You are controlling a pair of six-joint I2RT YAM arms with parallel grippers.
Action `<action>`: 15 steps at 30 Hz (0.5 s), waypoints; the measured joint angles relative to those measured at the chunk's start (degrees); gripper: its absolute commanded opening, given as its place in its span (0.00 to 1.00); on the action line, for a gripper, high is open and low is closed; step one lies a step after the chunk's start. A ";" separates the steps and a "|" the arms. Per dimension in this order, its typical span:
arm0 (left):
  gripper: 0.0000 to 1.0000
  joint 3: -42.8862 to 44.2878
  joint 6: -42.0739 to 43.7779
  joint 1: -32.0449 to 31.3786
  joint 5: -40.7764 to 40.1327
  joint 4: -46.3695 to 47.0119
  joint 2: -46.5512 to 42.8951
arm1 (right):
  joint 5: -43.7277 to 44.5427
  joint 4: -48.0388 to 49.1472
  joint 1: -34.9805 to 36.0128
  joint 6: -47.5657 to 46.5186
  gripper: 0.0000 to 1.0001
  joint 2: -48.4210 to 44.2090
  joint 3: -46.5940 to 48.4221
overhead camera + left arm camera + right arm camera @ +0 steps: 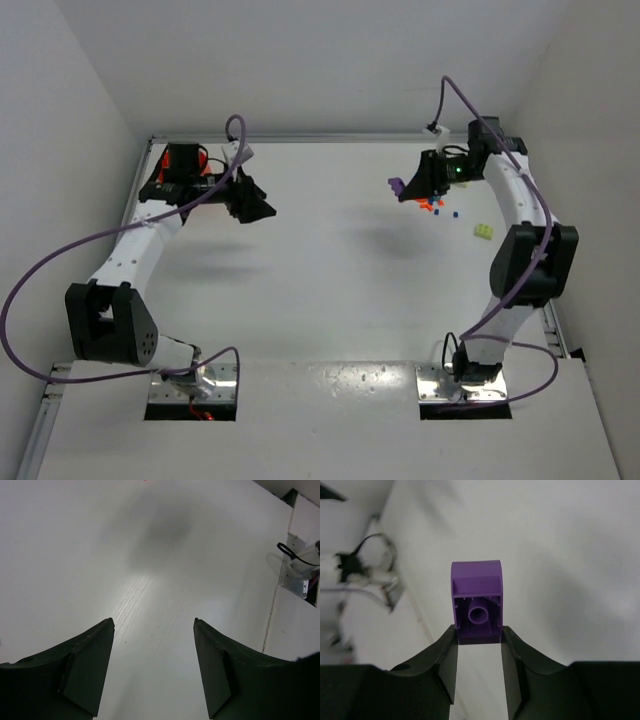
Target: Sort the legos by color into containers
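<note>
My right gripper is shut on a purple lego, pinched at its lower end between the fingertips, hollow underside toward the camera. In the top view the purple lego hangs at the right gripper above the far right of the table. Under and beside it lie small orange legos, tiny blue legos and a yellow-green lego. My left gripper is open and empty over the far left, its jaws wide apart over bare table. The orange bowl is mostly hidden behind the left arm.
The orange bowl sits behind the left arm at the far left corner. White walls close the table on the left, back and right. The arm bases and their metal plates stand at the near edge.
</note>
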 measured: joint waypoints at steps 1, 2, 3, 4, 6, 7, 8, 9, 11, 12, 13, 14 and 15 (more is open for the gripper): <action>0.70 -0.68 0.31 -0.37 1.18 0.20 -0.13 | -3.72 -4.39 0.79 -2.71 0.05 2.43 2.58; 0.71 -1.77 0.68 -0.92 2.05 0.92 -0.50 | -7.13 -8.76 1.57 -5.27 0.05 5.07 5.49; 0.71 -2.86 0.92 -1.55 2.73 1.57 -1.16 | -10.23 -11.67 2.34 -7.50 0.05 7.98 8.00; 0.71 -4.15 1.14 -2.29 3.30 2.47 -2.16 | -12.63 -13.70 3.32 -9.09 0.05 10.49 9.38; 0.76 -5.79 1.60 -3.85 4.94 3.06 -4.46 | -15.39 -17.62 5.14 -11.50 0.05 13.90 9.73; 0.79 -5.79 2.03 -4.48 5.64 3.50 -5.07 | -16.11 -19.15 6.01 -12.24 0.05 14.93 9.62; 0.80 -5.79 2.62 -5.35 6.34 4.35 -5.55 | -16.79 -20.20 6.84 -12.81 0.05 15.45 9.40; 0.80 -5.79 3.04 -6.23 6.75 4.90 -5.75 | -17.51 -21.09 7.93 -13.22 0.05 15.56 8.92; 0.80 -5.77 4.02 -8.07 7.13 5.79 -5.60 | -18.80 -22.86 10.23 -14.01 0.04 15.45 8.48; 0.80 -5.77 4.44 -9.18 7.10 6.05 -5.25 | -19.39 -23.37 11.37 -14.19 0.04 15.43 8.35; 0.80 -5.75 4.87 -10.58 7.04 6.32 -4.70 | -19.85 -23.54 12.72 -14.25 0.04 15.32 8.00; 0.80 -5.68 5.55 -11.82 6.80 6.45 -4.09 | -20.09 -23.85 13.90 -14.27 0.04 15.23 7.58; 0.80 -5.66 6.14 -13.00 6.47 6.43 -3.41 | -20.31 -24.11 14.93 -14.29 0.04 15.08 7.19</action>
